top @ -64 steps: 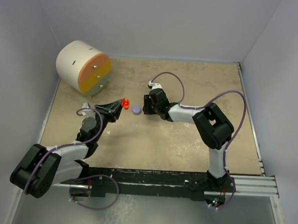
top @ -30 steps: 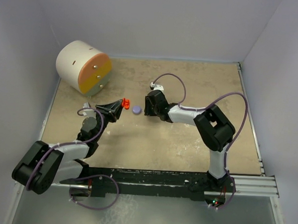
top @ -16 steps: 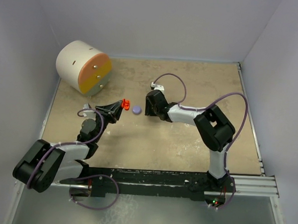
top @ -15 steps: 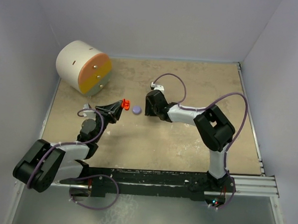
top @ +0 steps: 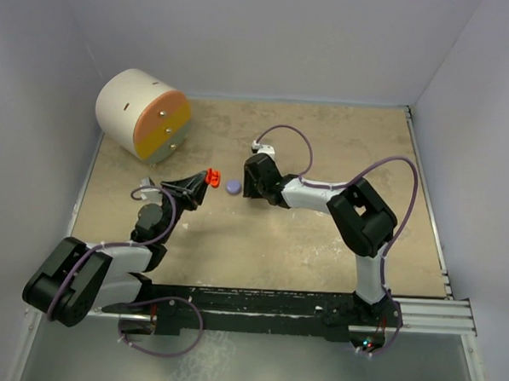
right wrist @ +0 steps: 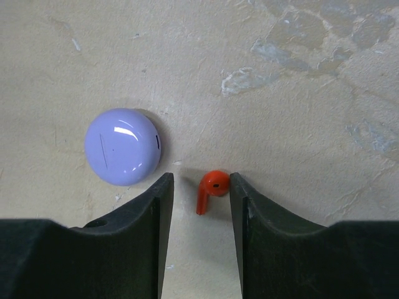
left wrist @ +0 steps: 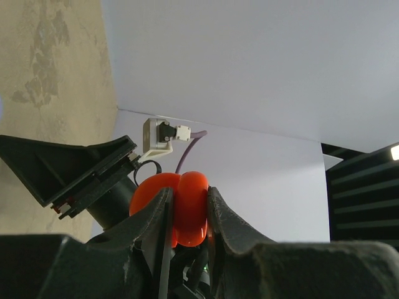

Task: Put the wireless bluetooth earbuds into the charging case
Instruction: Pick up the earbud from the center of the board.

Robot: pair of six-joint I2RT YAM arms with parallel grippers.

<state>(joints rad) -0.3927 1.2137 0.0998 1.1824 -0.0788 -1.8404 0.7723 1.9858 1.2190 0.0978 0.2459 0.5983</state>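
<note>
Right wrist, right pincer (right wrist: pixel 199 182) low over table (right wrist: pixel 293 81), fingers (right wrist: pixel 154 227) straddling red earbud (right wrist: pixel 211 187)

Red earbud (right wrist: pixel 211 189): tiny, glossy, lies flat on the table (right wrist: pixel 299 93), bulb toward twelve o'clock, stem toward seven. Lavender charging case (right wrist: pixel 122 154): round, shut, rests flat at ten o'clock of the earbud, near, not touching. Red case (left wrist: pixel 177 205): rounded, two-lobed, sits pinched in the left gripper (left wrist: pixel 188 194) off the table, at nine o'clock of the lavender one in the top view.

White, orange-faced drum (top: pixel 125 105) lies sideways on the table (top: pixel 343 135), far left.
</note>
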